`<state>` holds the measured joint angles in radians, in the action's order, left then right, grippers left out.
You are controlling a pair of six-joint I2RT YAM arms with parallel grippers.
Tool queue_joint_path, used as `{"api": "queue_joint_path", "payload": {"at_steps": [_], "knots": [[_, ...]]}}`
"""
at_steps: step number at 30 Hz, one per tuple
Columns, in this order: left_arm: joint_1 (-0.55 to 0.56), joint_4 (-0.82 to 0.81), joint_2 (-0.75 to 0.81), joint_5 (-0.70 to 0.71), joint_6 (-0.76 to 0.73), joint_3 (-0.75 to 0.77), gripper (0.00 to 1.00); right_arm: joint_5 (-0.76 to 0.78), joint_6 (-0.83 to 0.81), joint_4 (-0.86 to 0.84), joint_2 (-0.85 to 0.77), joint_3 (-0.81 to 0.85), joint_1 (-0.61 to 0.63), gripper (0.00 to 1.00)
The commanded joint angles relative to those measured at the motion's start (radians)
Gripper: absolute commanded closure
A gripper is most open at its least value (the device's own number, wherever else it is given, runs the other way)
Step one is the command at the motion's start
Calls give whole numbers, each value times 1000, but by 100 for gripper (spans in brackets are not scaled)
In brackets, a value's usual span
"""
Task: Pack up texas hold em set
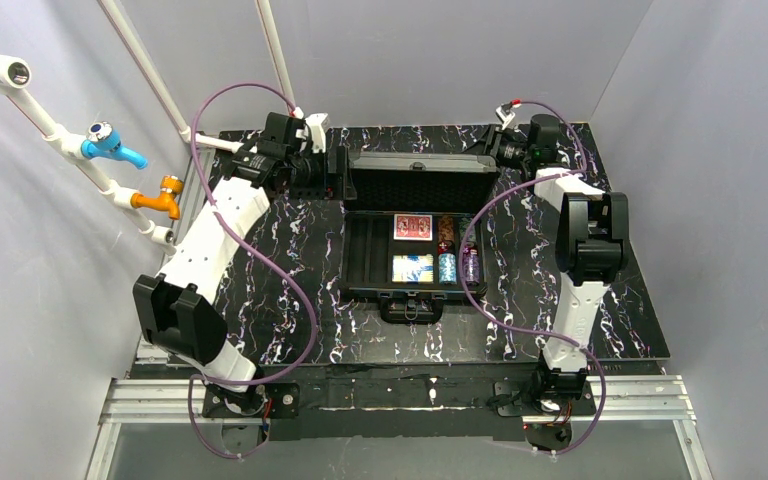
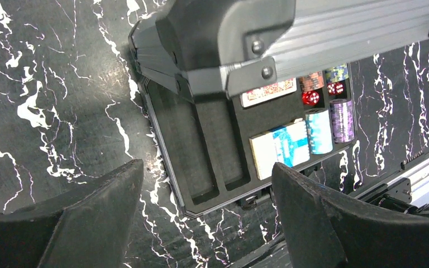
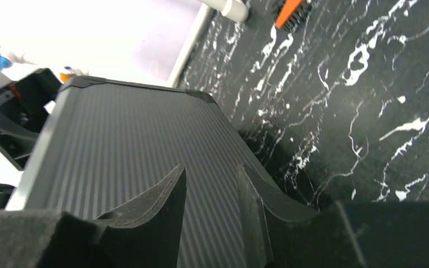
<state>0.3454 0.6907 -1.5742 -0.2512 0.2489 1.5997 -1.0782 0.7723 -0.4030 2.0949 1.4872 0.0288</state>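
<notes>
Black marbled tabletop (image 1: 280, 300) carried the case (image 1: 365, 265) at centre, lid (image 1: 415, 185) raised, card decks (image 1: 412, 227) and chip stacks (image 1: 447, 268) inside. Left gripper (image 2: 206, 167) spread wide near the lid's left corner; right gripper (image 3: 211, 170) partly parted behind the lid, pinching nothing.

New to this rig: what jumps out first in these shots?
The open black case at the middle of the marbled table, its lid standing up at the far side. Card decks, chip stacks and red dice fill its right half; the left slots are bare. Left arm and right arm reach to the lid's ends, left hand spread wide.
</notes>
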Motion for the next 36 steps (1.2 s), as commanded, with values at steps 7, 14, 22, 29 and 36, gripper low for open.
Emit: {"api": "queue_joint_path", "payload": {"at_steps": [7, 14, 22, 29, 36], "knots": [[-5, -22, 69, -27, 38, -75, 17, 89, -354, 415, -113, -18, 45, 51], [-5, -42, 78, -42, 46, -112, 17, 134, -395, 504, -171, -62, 69, 50], [-5, -59, 87, -56, 63, -153, 18, 184, -430, 599, -277, -77, 96, 45], [-3, 23, 172, -82, 69, -260, 18, 212, -412, 622, -387, -127, 130, 37], [-3, 196, 342, -7, 34, -445, 14, 276, -397, 645, -481, -186, 193, 30]]}}
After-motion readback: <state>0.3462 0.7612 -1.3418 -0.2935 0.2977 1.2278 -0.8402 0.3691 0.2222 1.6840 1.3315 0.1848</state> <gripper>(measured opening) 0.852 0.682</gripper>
